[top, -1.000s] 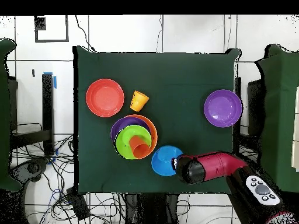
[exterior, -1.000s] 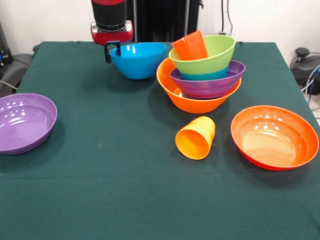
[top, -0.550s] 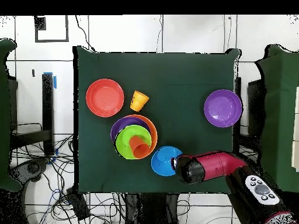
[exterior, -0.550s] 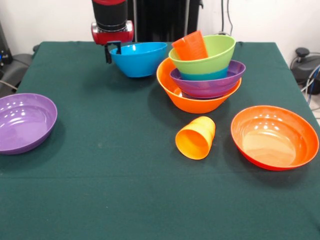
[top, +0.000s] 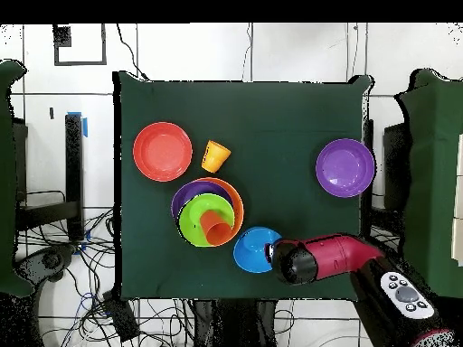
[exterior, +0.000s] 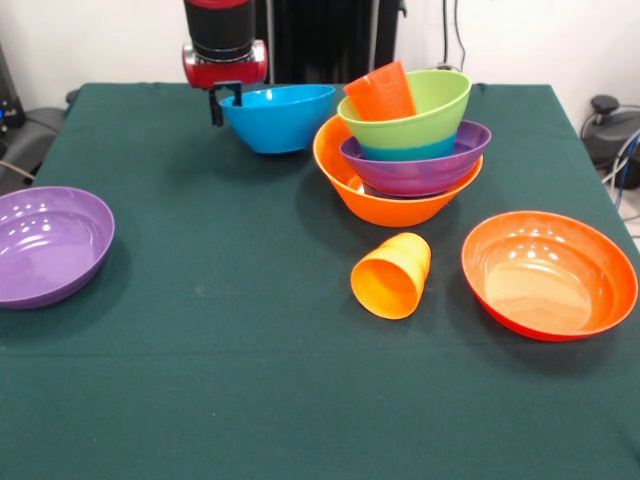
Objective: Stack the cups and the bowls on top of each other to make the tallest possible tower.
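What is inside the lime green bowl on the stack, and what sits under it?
A red-orange cup leans tilted inside the lime green bowl. Beneath it a blue bowl shows only as a rim band, then a purple bowl, then the yellow-orange bowl. Anything deeper is covered.

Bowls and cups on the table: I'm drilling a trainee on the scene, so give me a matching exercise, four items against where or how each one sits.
Items:
1. red cup
2. yellow cup
3. blue bowl
4. green bowl

States:
A. lying on its side on the cloth
B. rim held by the gripper
C. tilted inside the green bowl
D. nested high in the tower

Pairs: 1-C, 2-A, 3-B, 4-D
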Motion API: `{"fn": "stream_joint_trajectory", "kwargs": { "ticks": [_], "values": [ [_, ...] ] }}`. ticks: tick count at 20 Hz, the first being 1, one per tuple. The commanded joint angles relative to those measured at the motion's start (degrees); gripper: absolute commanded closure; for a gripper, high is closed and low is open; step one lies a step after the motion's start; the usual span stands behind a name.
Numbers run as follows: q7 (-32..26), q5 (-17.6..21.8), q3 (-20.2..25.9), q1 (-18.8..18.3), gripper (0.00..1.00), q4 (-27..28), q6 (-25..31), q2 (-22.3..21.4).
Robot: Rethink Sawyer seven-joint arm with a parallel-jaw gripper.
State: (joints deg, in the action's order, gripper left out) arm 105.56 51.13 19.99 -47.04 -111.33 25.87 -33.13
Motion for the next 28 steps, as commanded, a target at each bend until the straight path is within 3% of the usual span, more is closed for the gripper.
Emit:
{"fn": "stream_joint_trajectory", "kwargs": {
  "ticks": [1, 13, 20, 28],
  "values": [
    [-9.9, -2.1, 7.0, -1.5, 1.00, 0.1, 3.5, -5.0],
    [-14.6, -11.9, 14.1, -5.1, 1.00, -6.8, 13.3, -18.5],
    [-16.7, -15.2, 17.6, -7.3, 1.00, -9.6, 17.3, -24.5],
    [-21.7, -24.0, 24.2, -11.4, 1.00, -13.3, 24.4, -35.2]
  ]
}}
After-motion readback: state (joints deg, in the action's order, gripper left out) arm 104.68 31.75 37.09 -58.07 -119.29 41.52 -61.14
